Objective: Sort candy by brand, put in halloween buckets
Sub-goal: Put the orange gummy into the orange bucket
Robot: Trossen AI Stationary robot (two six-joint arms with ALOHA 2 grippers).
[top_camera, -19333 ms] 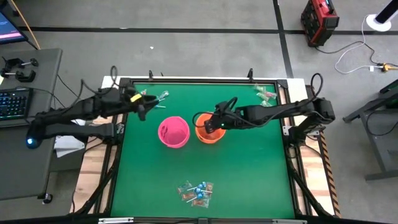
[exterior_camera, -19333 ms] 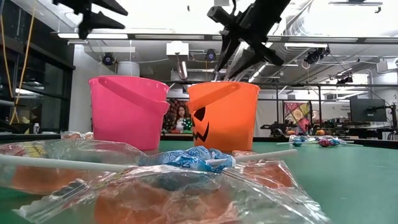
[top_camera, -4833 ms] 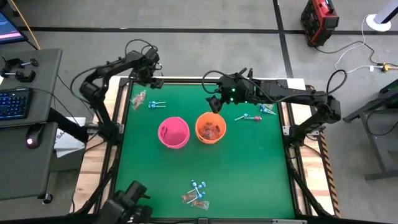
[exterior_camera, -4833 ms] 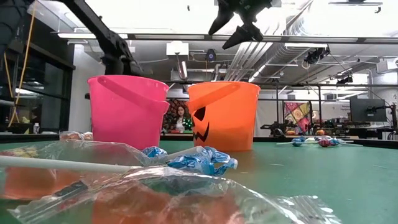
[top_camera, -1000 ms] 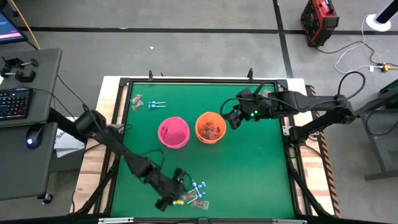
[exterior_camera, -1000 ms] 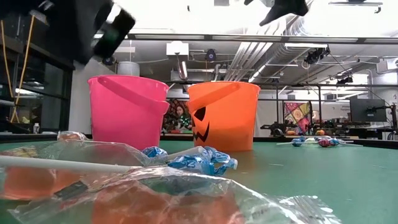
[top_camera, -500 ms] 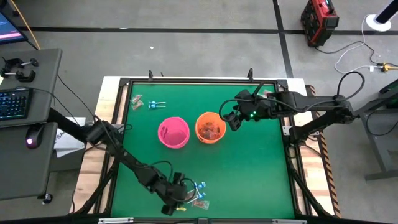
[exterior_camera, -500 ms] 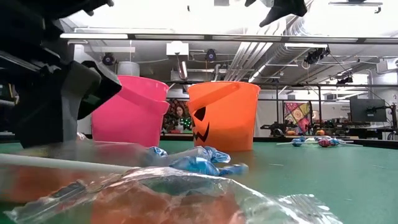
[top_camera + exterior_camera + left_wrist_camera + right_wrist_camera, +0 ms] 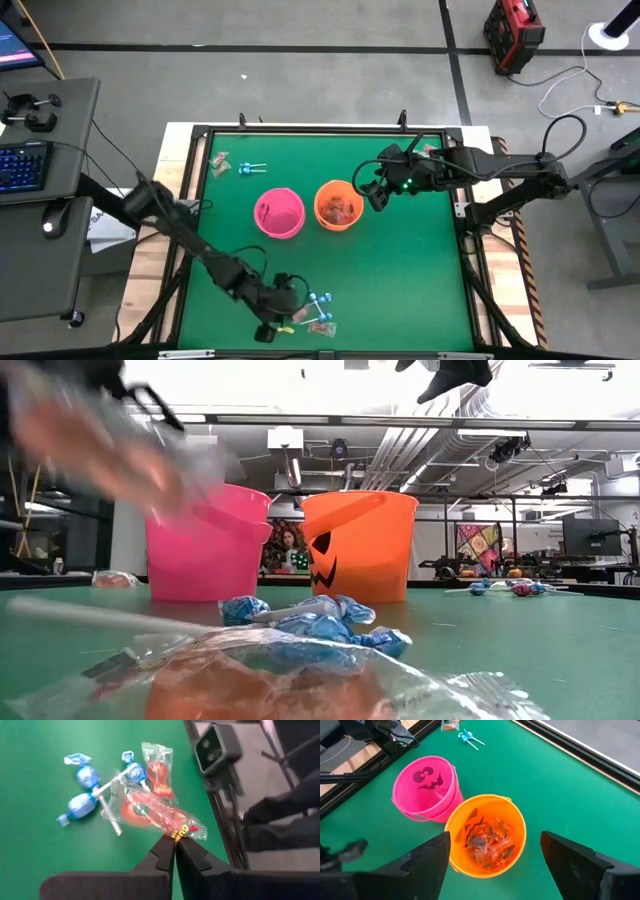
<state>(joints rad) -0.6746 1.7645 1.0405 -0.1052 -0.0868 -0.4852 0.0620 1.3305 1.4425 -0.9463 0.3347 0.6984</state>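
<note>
The green table surface [image 9: 400, 270] sits in a dark frame on a grey concrete floor [image 9: 330, 80] crossed by dark lines. At 9 o'clock stands a grey desk [image 9: 40, 250] with a keyboard [image 9: 22, 165]. At 1 o'clock a red unit [image 9: 513, 35] rests. Ceiling strip lights [image 9: 290, 418] illuminate the room.

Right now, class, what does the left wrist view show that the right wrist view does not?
Only the left wrist view shows the left end effector shut on a red-and-clear wrapped candy, beside blue lollipops. Only the right wrist view shows the pink bucket and the orange bucket holding wrapped pieces. Both show the green table.
</note>
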